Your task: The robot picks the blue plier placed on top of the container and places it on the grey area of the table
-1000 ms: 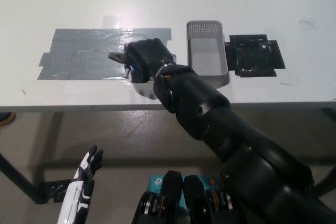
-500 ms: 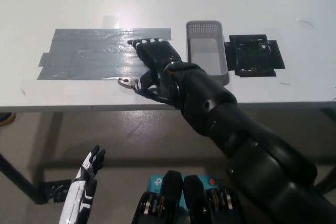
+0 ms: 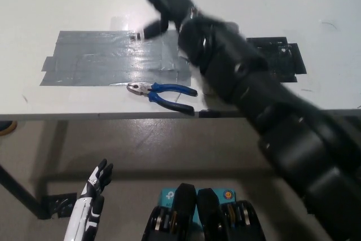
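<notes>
Pliers (image 3: 164, 93) lie just off the grey area (image 3: 107, 57); my right hand (image 3: 163, 1) is empty, fingers spread; repositioning looks necessary.

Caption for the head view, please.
Blue plier lies by the grey area's near edge; open black right hand raised; white left hand rests low.

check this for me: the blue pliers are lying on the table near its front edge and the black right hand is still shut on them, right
Not quite. In the head view the blue pliers do lie on the table near its front edge, just below the grey area, but the black right hand is open and lifted clear of them. The white left hand rests low at the left.
</notes>
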You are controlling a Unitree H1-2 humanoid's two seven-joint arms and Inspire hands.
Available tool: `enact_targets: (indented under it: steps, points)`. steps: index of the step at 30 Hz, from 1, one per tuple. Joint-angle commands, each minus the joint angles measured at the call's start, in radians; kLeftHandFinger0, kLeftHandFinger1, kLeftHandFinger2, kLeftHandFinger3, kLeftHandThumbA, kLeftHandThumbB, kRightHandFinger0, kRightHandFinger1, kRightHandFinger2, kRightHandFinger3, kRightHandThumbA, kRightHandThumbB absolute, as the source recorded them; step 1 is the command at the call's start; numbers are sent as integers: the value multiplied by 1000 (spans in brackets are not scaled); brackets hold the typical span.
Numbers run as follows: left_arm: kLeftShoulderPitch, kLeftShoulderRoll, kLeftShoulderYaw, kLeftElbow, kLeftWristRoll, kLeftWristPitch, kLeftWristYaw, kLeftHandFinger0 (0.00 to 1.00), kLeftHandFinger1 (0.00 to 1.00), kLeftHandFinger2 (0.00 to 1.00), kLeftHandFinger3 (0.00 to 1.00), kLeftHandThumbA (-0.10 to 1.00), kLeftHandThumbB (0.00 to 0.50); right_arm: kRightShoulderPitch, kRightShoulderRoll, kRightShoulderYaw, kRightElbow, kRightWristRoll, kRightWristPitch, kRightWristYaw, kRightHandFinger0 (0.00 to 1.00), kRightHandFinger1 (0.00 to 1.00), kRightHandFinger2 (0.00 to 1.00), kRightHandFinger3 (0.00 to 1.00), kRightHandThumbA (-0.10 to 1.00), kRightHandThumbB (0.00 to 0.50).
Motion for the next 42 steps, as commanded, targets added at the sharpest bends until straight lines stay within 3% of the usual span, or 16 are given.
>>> enact_targets:
  steps: [1,6,10,12,15,19,23,27,30,34,38,42]
  points:
    - [9,5,5,-14,2,-32,10,1000,1000,1000,1000,1000,153,-95,-57,-52,-113,72,-94,-7,1000,1000,1000,1000,982,478]
    - [-19,4,11,-4,2,-24,15,1000,1000,1000,1000,1000,164,-4,-184,-122,-472,144,-90,124,1000,1000,1000,1000,941,440]
    - [-26,3,13,-6,-11,-15,11,1000,1000,1000,1000,1000,146,164,-307,-148,-966,200,59,289,1000,1000,1000,1000,988,433]
    - [-59,7,19,-1,-18,-7,10,1000,1000,1000,1000,1000,162,246,-391,-174,-1235,270,131,374,1000,1000,1000,1000,967,410]
    - [-106,7,24,18,-13,-4,17,1000,1000,1000,1000,1000,183,326,-487,-207,-1474,327,200,434,1000,1000,1000,1000,976,423]
    - [-154,8,25,16,-12,31,13,1000,1000,1000,1000,1000,175,465,-605,-272,-1749,407,291,463,1000,1000,1000,1000,996,417]
    - [-181,15,31,13,-11,52,11,1000,1000,1000,1000,1000,154,704,-686,-375,-1975,562,331,393,1000,1000,1000,1000,972,424]
    - [-192,16,34,28,-17,48,14,1000,1000,1000,1000,1000,150,840,-715,-405,-2038,649,300,339,1000,1000,1000,1000,934,402]
    - [-209,14,37,33,-21,61,15,1000,1000,1000,1000,1000,160,947,-724,-447,-2061,662,286,298,1000,1000,1000,1000,934,405]
    - [-187,10,31,30,-12,59,16,1000,1000,1000,1000,1000,137,1059,-724,-476,-2068,700,258,256,1000,1000,1000,1000,928,411]
    - [-178,10,32,39,-17,47,18,1000,1000,1000,1000,1000,149,1164,-643,-421,-2057,703,234,223,1000,1000,1000,1000,928,418]
    - [-195,9,37,59,-28,31,21,1000,1000,1000,1000,1000,140,1275,-497,-322,-1964,567,151,200,1000,1000,1000,1000,1000,399]
